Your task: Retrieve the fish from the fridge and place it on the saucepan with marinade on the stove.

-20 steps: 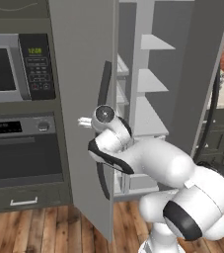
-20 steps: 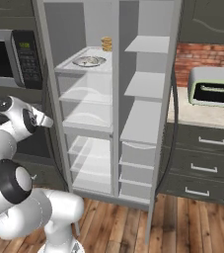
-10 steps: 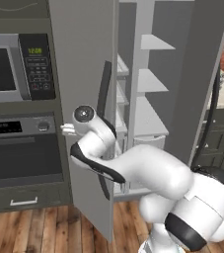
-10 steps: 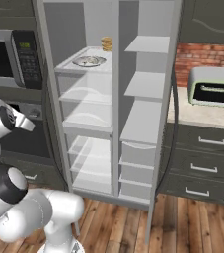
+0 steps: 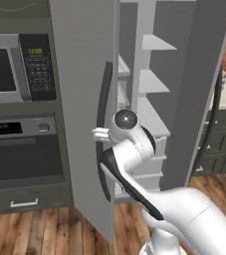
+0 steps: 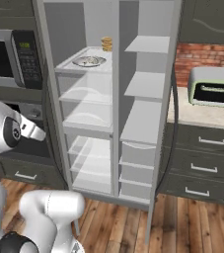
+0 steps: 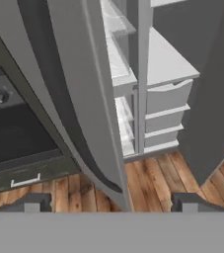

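**Gripper at the open fridge door, fish on the top shelf**

Left base view: the fridge (image 5: 149, 99) stands with both doors swung wide. The arm reaches up from below and bends toward the left door (image 5: 84, 114). The gripper (image 5: 100, 134) sits in front of that door's long dark handle (image 5: 103, 129), about halfway up it. Only a pale stub of the hand shows here, so I cannot tell how the jaws stand from this side. The microwave (image 5: 15, 67) and the oven (image 5: 22, 159) are just left of the fridge.

Right base view: the fridge interior faces the camera, with white shelves in two columns. On the top left shelf lies a plate (image 6: 89, 61) with a small pale grey piece on it, which looks like the fish (image 6: 88, 60), though it is too small to be sure. A stack of tan rounds (image 6: 106, 44) stands behind the plate on the same shelf. The gripper (image 6: 33, 132) is left of the fridge, lower than the fish shelf. A toaster oven (image 6: 214, 88) sits on the counter right of the fridge.

Hand view: the two finger tips (image 7: 32, 202) stand wide apart with nothing between them. Beyond them are the left door's edge, its handle, and the fridge's lower drawers (image 7: 168, 99).
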Controlling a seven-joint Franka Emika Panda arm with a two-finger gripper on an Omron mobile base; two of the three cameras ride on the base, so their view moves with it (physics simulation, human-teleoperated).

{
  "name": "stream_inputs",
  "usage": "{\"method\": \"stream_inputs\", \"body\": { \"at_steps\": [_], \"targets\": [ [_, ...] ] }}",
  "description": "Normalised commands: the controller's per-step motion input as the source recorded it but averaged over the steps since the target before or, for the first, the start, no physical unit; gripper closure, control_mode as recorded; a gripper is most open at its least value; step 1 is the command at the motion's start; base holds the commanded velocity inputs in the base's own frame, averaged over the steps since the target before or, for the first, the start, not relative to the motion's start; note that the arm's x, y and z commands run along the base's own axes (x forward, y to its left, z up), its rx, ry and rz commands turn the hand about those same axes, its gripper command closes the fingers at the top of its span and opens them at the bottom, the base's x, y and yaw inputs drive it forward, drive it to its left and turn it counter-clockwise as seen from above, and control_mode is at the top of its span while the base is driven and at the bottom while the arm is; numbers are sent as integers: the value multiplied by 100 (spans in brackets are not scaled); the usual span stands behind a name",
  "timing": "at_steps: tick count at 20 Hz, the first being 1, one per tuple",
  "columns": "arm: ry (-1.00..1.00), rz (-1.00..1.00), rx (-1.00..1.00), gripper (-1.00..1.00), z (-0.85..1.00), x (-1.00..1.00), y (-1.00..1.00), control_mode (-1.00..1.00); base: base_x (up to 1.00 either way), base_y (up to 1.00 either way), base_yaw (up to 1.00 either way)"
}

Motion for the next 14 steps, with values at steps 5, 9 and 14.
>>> {"method": "stream_inputs", "body": {
  "at_steps": [5,9,14],
  "targets": [
    [-2,16,2,-100,38,-28,-99,-100,0,0,0],
    [0,28,0,-100,47,-24,-82,-100,0,0,0],
    [0,24,0,-100,35,-12,-58,-100,0,0,0]
  ]
}}
